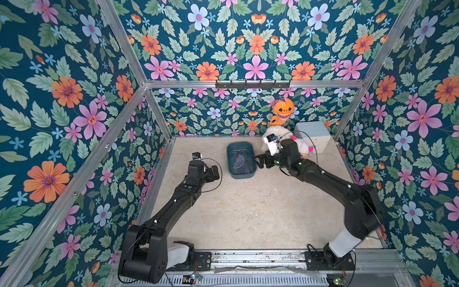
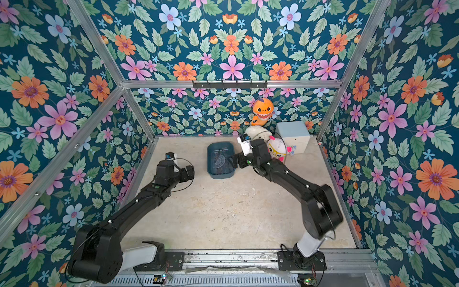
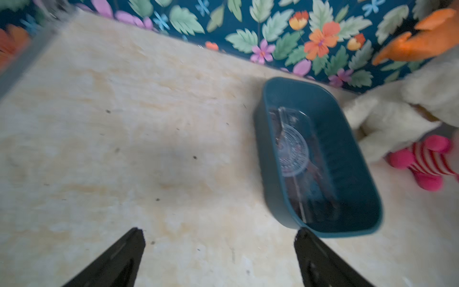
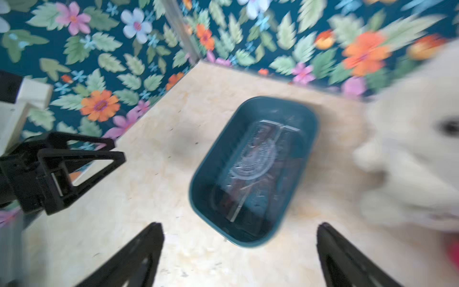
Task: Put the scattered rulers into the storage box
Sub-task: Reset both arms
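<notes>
The storage box (image 1: pixel 229 161) (image 2: pixel 209 161) stands on the far half of the table (image 1: pixel 248 211), a little short of the back wall. In both top views its long axis runs from the robot's side toward that wall, with the near end swung slightly to the robot's right. The rulers (image 1: pixel 242 161) (image 3: pixel 293 154) (image 4: pixel 255 159) lie flat inside it. The long straight ones follow the box's length, and the semicircular protractor rests on top near the middle. Both wrist views are too blurred to count the pieces. The left gripper (image 3: pixel 219 232) (image 1: pixel 214 174) hangs off the box's left long side with its fingers spread wide and only bare table between them. A strip of table separates it from the box wall. The right gripper (image 4: pixel 239 225) (image 1: pixel 258 160) sits close to the right long side, just off the rim. Its fingers are equally wide apart and clasp nothing. A white plush (image 1: pixel 275 133) lies just beside the box's far right corner, with a pink-and-white plush (image 1: pixel 304 147) and a pale blue cube container (image 1: pixel 313 135) further right. An orange plush (image 1: pixel 283 110) hangs on the back wall above them. Open tabletop runs from the box's near end to the arm bases, and on the left out to the side wall.
</notes>
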Robot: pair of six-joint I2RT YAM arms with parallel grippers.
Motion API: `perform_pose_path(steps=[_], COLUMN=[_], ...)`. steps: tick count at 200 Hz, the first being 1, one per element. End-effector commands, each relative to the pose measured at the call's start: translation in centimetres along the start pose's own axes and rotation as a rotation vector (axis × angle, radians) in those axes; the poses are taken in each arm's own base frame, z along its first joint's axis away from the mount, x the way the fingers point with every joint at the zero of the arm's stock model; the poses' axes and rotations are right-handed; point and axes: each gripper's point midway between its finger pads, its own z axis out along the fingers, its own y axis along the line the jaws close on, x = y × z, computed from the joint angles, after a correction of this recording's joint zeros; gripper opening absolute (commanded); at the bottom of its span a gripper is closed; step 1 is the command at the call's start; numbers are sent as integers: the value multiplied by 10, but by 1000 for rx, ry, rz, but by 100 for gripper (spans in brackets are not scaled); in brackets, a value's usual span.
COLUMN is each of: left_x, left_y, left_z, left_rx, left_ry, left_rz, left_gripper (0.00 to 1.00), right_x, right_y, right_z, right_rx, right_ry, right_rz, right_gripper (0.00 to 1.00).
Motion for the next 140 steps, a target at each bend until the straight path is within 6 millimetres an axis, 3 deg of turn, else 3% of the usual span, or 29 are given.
perform_pose_path(steps=[1,19,34,41,51,90,119,140], left_x=[-25,-16,-6,-2,2,-5,6,5], left_y=[46,60,67,65,66,59,74,80], left_z=[-12,-15,-10,-5,2,16,33,35], left_rx=[-244,-296,-265,-213,-166,-37,-66,-78], left_ry=[-239,-253,-260,-262,-282,-369,-354,-348], left_rz=[171,289,283,270,237,244,202,174], left_gripper=[99,99,99,99,99,97,98,99], right_x=[-6,32,70,77,85,72,78,96], right_y=[-55,-110,-152,-165,-169,-202,-205,-199], right_z=[-57,-109,-138,-153,-161,-189,-178,-178], right_rx=[359,640,773,831,836,881,852,826], right_ry=[-248,-278,-257,-304,-334,-490,-401,-346], right_rz=[-104,-62,1,20,-14,19,31,57], right_gripper=[99,99,99,99,99,99,99,99])
